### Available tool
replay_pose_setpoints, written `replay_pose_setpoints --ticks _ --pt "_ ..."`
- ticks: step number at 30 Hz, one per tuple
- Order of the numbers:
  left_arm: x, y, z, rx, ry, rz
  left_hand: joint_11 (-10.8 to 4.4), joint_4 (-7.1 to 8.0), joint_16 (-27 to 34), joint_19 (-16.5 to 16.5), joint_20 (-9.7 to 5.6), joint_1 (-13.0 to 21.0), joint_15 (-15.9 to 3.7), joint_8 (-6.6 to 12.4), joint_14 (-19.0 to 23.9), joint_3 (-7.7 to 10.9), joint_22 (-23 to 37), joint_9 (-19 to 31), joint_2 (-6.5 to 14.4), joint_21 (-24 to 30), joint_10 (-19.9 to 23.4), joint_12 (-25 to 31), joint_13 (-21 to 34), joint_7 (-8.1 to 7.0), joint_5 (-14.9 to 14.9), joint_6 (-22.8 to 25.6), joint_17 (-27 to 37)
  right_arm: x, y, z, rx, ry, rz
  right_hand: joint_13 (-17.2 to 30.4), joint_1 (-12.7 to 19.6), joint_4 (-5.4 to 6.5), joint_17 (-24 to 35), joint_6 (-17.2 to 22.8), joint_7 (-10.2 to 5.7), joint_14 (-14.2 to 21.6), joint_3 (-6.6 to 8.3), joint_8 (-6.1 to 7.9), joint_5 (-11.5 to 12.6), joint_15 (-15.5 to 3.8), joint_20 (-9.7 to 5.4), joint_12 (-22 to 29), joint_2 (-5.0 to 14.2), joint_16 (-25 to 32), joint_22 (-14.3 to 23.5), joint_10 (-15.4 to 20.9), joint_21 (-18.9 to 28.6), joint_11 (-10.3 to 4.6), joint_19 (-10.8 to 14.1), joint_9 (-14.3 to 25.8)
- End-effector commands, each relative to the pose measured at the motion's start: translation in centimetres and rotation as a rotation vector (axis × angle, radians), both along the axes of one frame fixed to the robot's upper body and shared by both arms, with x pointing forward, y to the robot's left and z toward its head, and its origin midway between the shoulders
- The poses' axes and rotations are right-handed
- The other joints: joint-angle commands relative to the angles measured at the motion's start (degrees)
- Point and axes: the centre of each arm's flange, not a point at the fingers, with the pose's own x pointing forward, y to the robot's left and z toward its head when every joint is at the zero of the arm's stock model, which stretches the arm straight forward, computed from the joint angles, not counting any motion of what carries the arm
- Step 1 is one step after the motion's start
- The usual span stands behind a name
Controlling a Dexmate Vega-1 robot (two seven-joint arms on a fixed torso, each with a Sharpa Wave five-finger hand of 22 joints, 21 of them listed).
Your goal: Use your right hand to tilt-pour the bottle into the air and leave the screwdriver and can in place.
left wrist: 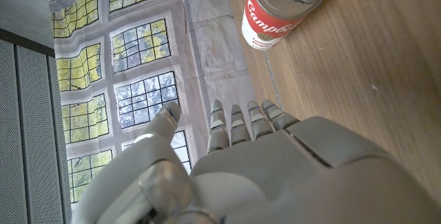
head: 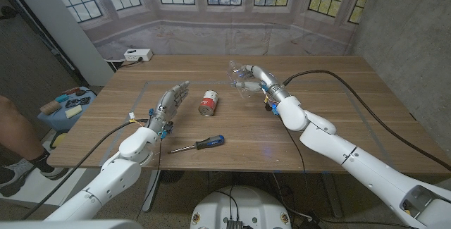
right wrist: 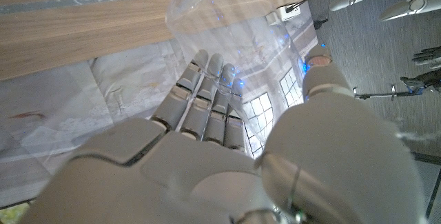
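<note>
The right robot hand [head: 255, 79] has its fingers wrapped around the clear plastic bottle [head: 240, 78] and holds it above the wooden desk [head: 331, 109], beyond and to the right of the soup can [head: 208, 103]; the bottle lies tipped over toward the can, so the pour appears to be under way or near its far end, though the pictures do not show where the bottle's mouth sits. In the right wrist view the fingers [right wrist: 207, 100] reach along the transparent wall of the bottle [right wrist: 220, 17], with the thumb on the other side, a full wrap rather than a pinch. The left robot hand [head: 169, 106] stands on its edge just left of the can, fingers straight and apart, holding nothing; its wrist view shows the can [left wrist: 282, 7] lying on its side close ahead of its fingertips. The screwdriver [head: 201, 144] lies on the desk nearer the robot than the can, well clear of both hands. To do this step well, the tilt should come from a slow wrist roll with the bottle kept high, so that its neck sweeps over the can without brushing it. The grip should stay firm, since thin clear plastic is slippery and may buckle, and the left arm is best kept motionless so close to the can.
</note>
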Motion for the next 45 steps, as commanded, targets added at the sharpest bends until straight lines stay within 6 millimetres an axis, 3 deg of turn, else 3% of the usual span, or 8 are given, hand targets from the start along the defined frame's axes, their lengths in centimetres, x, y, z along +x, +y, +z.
replay_pose_setpoints --ticks 1,8,17,23,45 --pt "-0.3 0.8 0.2 0.001 -0.022 0.017 0.05 0.33 -0.1 0.6 -0.42 -0.04 -0.08 -0.11 0.02 0.1 0.33 0.28 -0.11 0.12 0.05 -0.02 0.13 -0.29 0.45 0.24 0.1 0.7 0.9 -0.5 0.083 -0.009 0.035 0.12 2.25 1.73 0.23 4.28 -3.54 0.51 1.41 0.19 -0.14 -3.66 -0.54 0.29 2.4 0.34 0.26 0.71 0.12 -0.15 0.32 0.14" --pt "-0.3 1.0 0.3 -0.005 -0.033 0.021 0.49 0.32 -0.58 0.58 -1.48 0.08 -0.54 -0.41 -1.96 -0.06 0.28 0.26 0.09 0.06 -0.75 -0.3 0.12 0.0 0.42 -0.57 0.11 0.8 1.1 -0.8 0.113 -0.006 0.045 0.22 2.26 1.85 0.25 4.43 -3.66 0.71 1.3 0.17 -0.21 -3.77 -0.7 0.36 2.54 0.35 0.25 0.73 0.13 -0.39 0.37 0.2" --pt "-0.4 1.3 0.5 -0.001 -0.047 0.035 0.66 0.19 -0.46 0.31 -2.66 0.7 -1.13 -1.68 -5.72 -0.68 0.13 -0.17 0.35 -0.14 -5.89 -1.24 -0.07 -1.9 0.44 -8.64 0.13 1.3 1.4 -1.9 0.155 -0.014 0.065 0.33 2.42 1.86 0.24 4.4 -3.66 0.85 1.2 0.04 -0.29 -4.02 -0.88 0.44 2.64 0.28 0.25 0.71 0.1 -0.52 0.36 0.27" --pt "-0.5 1.4 0.5 0.004 -0.047 0.03 0.63 0.12 -0.45 0.19 -2.79 0.95 -1.24 -1.75 -6.72 -0.89 0.11 -0.36 0.35 -0.2 -7.15 -1.25 -0.15 -2.02 0.47 -11.67 0.13 1.4 1.5 -2.6 0.197 -0.009 0.087 0.21 2.4 1.92 0.19 4.45 -3.71 0.87 1.12 -0.03 -0.34 -4.03 -0.99 0.36 2.63 0.14 0.25 0.69 0.11 -0.79 0.42 0.3" --pt "-0.9 1.1 0.2 0.039 -0.047 0.016 0.76 0.07 -0.24 -0.77 -2.32 1.22 -1.16 -0.7 -7.17 -1.19 0.13 -0.5 0.35 -0.47 -7.27 -0.79 -0.24 -1.67 0.48 -11.0 0.1 2.1 1.6 -5.1 0.292 0.015 0.099 0.12 1.93 2.21 0.4 4.5 -3.76 1.17 0.8 -0.28 -0.45 -4.19 -1.18 0.31 2.73 -0.01 0.24 0.68 0.1 -0.63 0.56 0.4"
